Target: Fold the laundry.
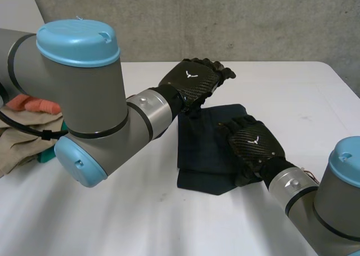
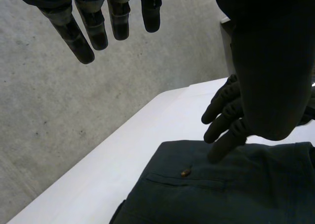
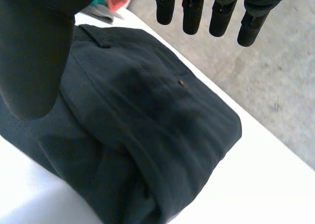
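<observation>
Head view: a dark garment (image 1: pixel 202 155), folded into a compact bundle, lies on the white table (image 1: pixel 112 222) between the two arms. The left robot hand (image 1: pixel 194 79) hovers over its far edge with fingers straight, holding nothing. The right robot hand (image 1: pixel 253 143) rests palm-down on the near right part of the bundle without gripping it. A heap of unfolded laundry (image 1: pixel 19 135) sits at the table's left edge, well apart. Left wrist view: own fingers (image 2: pixel 98 27) are straight and clear of the cloth. Below them is a pocket welt with a small button (image 2: pixel 185 173). The right robot hand's fingertips (image 2: pixel 221 147) touch the cloth just beside that pocket. Right wrist view: own fingers (image 3: pixel 221 17) are straight, the thumb stands apart, and nothing is pinched. Under the palm the layers lie stacked, with a rounded fold along one edge. Judgement: light woven trouser-type cloth, soft but with some body, neither slippery nor fragile. The waistband and pocket seams look firmest. The best hold is probably a pinch through all layers at two corners of one edge, one hand each. Taking the top layer alone would likely peel the fold open.
</observation>
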### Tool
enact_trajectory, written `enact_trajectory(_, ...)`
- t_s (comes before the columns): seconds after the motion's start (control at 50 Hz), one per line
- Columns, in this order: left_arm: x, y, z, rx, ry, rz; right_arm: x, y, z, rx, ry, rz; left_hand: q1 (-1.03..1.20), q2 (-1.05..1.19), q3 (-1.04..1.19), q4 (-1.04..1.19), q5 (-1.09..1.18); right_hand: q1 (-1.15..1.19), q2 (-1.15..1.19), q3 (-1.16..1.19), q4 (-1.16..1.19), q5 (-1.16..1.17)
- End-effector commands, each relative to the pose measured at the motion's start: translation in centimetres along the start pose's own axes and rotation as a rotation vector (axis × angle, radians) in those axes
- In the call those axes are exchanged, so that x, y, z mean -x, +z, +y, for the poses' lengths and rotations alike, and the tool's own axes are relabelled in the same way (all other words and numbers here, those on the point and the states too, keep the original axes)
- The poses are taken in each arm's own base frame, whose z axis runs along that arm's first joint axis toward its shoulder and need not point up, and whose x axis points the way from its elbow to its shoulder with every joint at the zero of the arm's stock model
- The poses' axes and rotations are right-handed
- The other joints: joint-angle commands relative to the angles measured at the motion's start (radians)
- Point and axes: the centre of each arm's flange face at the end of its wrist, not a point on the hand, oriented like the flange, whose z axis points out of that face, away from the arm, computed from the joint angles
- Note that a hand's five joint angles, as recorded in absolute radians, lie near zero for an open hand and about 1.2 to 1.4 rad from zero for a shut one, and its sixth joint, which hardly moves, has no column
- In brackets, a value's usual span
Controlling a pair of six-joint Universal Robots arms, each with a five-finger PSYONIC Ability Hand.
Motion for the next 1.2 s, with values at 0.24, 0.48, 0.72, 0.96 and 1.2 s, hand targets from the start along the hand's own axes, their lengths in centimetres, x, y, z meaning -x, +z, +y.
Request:
enact_trajectory(0.24, -0.2, 0.2, 0.6, 0.011, -0.012, 0.038, -3.3, 3.0, 5.4, 0.134, 0.646, 0.241, -0.001, -0.031, -0.022, -0.029, -0.047, -0.029, -0.03, -0.021, -0.036, -0.047)
enact_trajectory(0.48, 0.0, -0.2, 0.1, -0.003, -0.036, 0.041, -2.7, 5.7, 6.3, 0.104, 0.601, 0.176, -0.001, -0.031, -0.022, -0.029, -0.047, 0.538, 0.537, 0.546, 0.531, 0.52)
enact_trajectory(0.72, 0.9, -0.8, -0.3, -0.009, -0.067, 0.023, -9.7, 10.2, 3.1, -0.25, 0.54, 0.315, -0.001, -0.031, -0.022, -0.029, -0.047, 1.193, 1.192, 1.2, 1.185, 1.175)
enact_trajectory(0.96, 1.5, -0.8, -0.9, -0.036, -0.062, 0.018, -23.2, 15.5, 6.5, -0.168, 0.517, 0.675, -0.001, -0.031, -0.022, -0.029, -0.047, 1.193, 1.192, 1.2, 1.185, 1.175)
enact_trajectory(1.2, 1.4, -0.3, -1.0, -0.042, -0.06, 0.02, -34.4, 15.7, 12.3, -0.147, 0.492, 0.887, -0.001, -0.031, -0.022, -0.029, -0.047, 1.193, 1.192, 1.2, 1.185, 1.175)
